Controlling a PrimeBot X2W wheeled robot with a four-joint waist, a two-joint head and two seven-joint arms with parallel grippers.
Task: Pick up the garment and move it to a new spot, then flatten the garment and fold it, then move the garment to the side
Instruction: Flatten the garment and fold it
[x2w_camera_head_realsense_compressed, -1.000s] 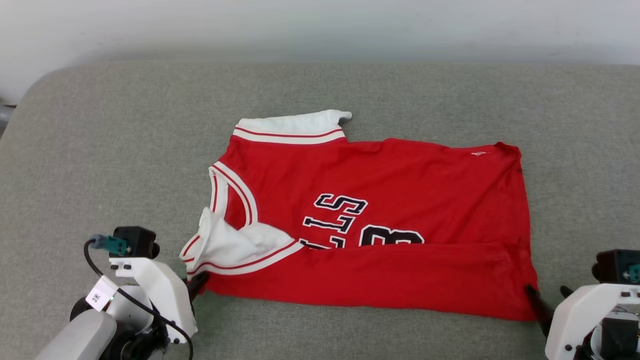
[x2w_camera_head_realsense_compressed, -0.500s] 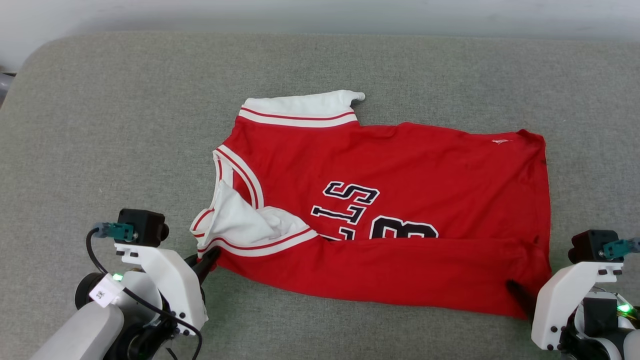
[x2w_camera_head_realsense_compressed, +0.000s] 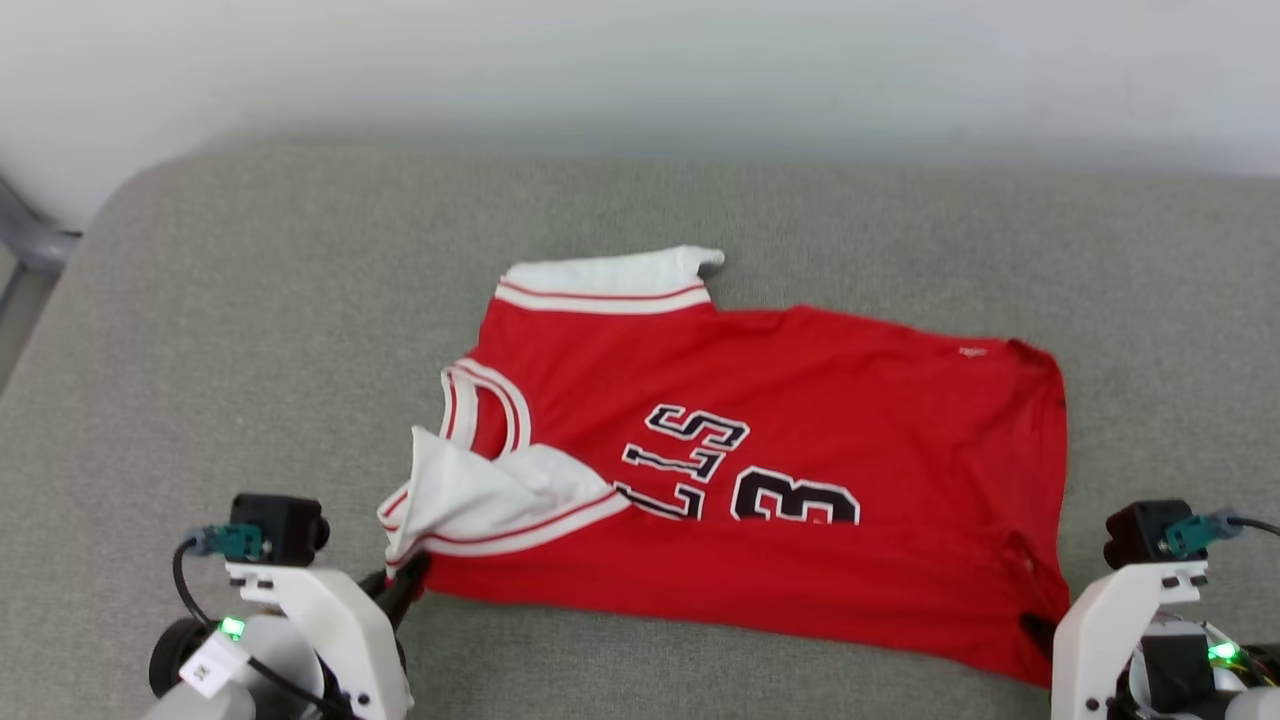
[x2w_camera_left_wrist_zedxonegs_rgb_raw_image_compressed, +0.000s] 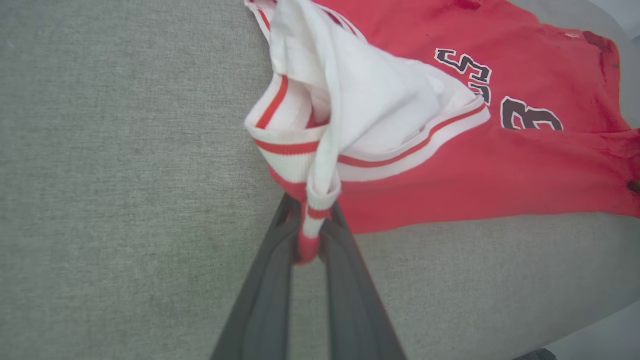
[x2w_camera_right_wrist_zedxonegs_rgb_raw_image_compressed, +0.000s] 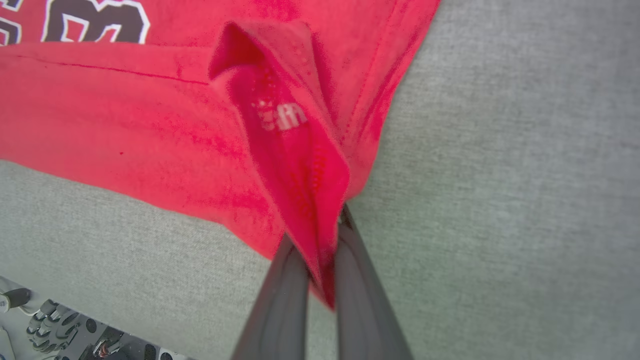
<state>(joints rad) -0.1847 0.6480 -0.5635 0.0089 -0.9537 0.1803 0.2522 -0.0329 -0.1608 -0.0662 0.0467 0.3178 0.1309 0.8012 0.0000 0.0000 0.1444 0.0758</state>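
The garment (x2w_camera_head_realsense_compressed: 800, 430) is a red jersey with white sleeves and black-and-white lettering, spread on the grey cushion with its near edge folded over. My left gripper (x2w_camera_head_realsense_compressed: 408, 578) is shut on the striped sleeve trim at the near left corner; the left wrist view shows that trim pinched in the gripper (x2w_camera_left_wrist_zedxonegs_rgb_raw_image_compressed: 309, 231), the white sleeve (x2w_camera_left_wrist_zedxonegs_rgb_raw_image_compressed: 370, 100) bunched above. At the near right corner, my right gripper (x2w_camera_head_realsense_compressed: 1035, 628) is shut on the red hem, and the right wrist view has the gripper (x2w_camera_right_wrist_zedxonegs_rgb_raw_image_compressed: 320, 250) clamping a raised fold of the garment (x2w_camera_right_wrist_zedxonegs_rgb_raw_image_compressed: 280, 130).
The grey cushion (x2w_camera_head_realsense_compressed: 250, 330) spreads wide around the jersey, with a pale wall (x2w_camera_head_realsense_compressed: 640, 60) behind it. Its rounded left corner and a grey bar (x2w_camera_head_realsense_compressed: 30, 240) lie at the far left. Robot base parts (x2w_camera_right_wrist_zedxonegs_rgb_raw_image_compressed: 55, 325) peek past the cushion's near edge.
My right gripper has closed on the jersey's near right corner, which now stands up in a fold. The left grip is unchanged. The camera has shifted, moving the whole picture.
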